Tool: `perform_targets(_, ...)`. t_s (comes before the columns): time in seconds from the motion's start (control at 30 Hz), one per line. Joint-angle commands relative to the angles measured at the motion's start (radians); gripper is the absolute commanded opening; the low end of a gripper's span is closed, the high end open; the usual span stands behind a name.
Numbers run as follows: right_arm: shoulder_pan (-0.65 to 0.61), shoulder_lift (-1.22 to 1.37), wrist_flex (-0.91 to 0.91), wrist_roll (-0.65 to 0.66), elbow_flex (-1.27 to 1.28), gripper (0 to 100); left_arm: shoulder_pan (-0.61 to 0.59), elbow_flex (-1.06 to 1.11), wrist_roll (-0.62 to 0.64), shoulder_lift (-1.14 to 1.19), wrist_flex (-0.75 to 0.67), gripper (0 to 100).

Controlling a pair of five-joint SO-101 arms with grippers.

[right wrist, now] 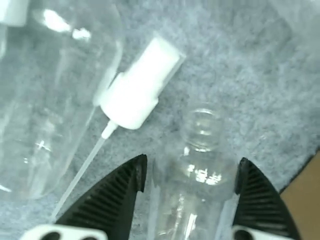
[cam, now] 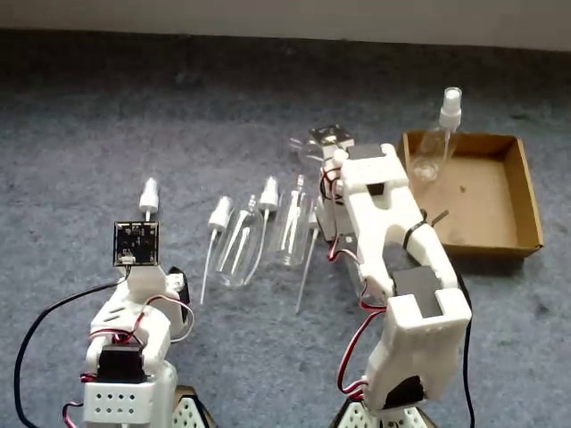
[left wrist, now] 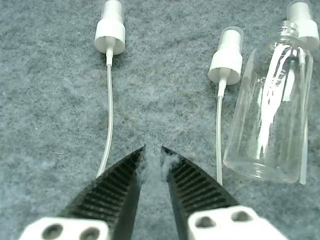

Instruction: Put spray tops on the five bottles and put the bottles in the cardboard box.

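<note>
Nearest us, the left gripper (left wrist: 153, 150) hangs low over the grey felt-like table cover (cam: 89, 116), jaws nearly together w/ a thin gap at the tips and nothing between them. Just ahead of it lie two loose white plastic spray tops w/ long dip tubes (left wrist: 110, 31), each apart from any bottle. Beside the second of them lies a clear plastic bottle on its side (left wrist: 272, 110), neck bare.

A bit farther on, the right gripper (right wrist: 192, 161) has its jaws spread wide either side of another clear plastic bottle w/ an open neck (right wrist: 202, 127). We can't tell whether the pads touch it yet. A third loose white spray top (right wrist: 137, 92) lies just beside that neck.

Farthest off sits the shallow brown cardboard box (cam: 486, 201), and in its far left corner stands one clear bottle w/ a white spray top fitted (cam: 437, 147).

So we judge one bottle of five done, i.e. capped and boxed. Four are left, though among the clear plastic we make out three uncapped bottles for sure. Each needs a top fitted, then a trip to the box. The step in hand looks like gripping the open-necked bottle.
</note>
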Motion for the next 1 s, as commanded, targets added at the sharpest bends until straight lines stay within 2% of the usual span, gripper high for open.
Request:
perform_targets(0.0, 0.016, -0.012, -0.071, -0.012, -0.039, 25.4, 0.018, 0.022, 0.0, -0.007, -0.015, 1)
perform_targets(0.73, 0.022, 0.096, -0.053, -0.014, -0.039, 24.8, 0.018, 0.022, 0.0, -0.007, -0.015, 1)
perform_targets(0.97, 0.022, 0.099, -0.036, -0.014, -0.038, 11.8, 0.018, 0.022, 0.0, -0.007, -0.015, 1)
